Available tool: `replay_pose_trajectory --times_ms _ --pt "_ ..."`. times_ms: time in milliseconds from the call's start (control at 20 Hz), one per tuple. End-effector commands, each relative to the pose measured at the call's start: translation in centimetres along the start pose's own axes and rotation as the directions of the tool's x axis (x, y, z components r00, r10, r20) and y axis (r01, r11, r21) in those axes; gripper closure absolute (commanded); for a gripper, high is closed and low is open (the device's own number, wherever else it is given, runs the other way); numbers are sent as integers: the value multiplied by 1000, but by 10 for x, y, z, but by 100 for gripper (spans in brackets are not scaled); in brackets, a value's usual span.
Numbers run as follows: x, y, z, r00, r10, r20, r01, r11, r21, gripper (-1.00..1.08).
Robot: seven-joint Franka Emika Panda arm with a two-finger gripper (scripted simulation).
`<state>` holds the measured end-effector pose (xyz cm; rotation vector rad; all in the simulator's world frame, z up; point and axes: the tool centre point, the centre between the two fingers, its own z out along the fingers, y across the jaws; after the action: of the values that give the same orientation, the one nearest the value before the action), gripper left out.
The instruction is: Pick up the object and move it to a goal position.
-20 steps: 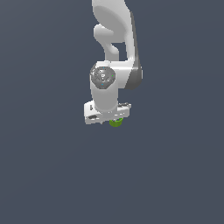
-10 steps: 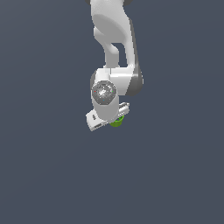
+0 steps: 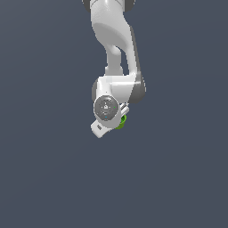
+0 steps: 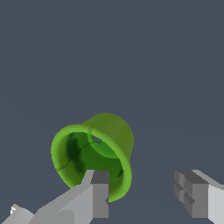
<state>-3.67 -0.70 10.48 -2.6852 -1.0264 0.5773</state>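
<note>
green cup (image 4: 94, 157), glossy flared rim, hollow inside, beside one grey blocky finger (image 4: 99, 192), hand (image 4: 144, 194) spread

In the exterior view the arm (image 3: 116, 53) is running off the top edge, and the wrist is hiding nearly all of the green object (image 3: 121, 122), leaving only a sliver showing. In the wrist view one finger (image 4: 97, 192) is covering the object's near rim, the end effector (image 4: 144, 192) is being cut off at the picture's edge, and the far finger is plainly clear of the object.

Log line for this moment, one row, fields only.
phase: approach | gripper: open | bright green cup-shaped cylinder: ungripped, against one finger
</note>
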Motion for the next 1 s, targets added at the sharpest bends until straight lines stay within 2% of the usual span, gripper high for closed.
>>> replay_pose_trajectory --times_ms 0,450,950 --pt "-1 -2 3 998 -54 17 54 998 24 -20" --pt "-2 -5 10 986 -162 44 158 984 77 -20" --pt "-3 -6 18 985 -169 46 165 983 81 -20"
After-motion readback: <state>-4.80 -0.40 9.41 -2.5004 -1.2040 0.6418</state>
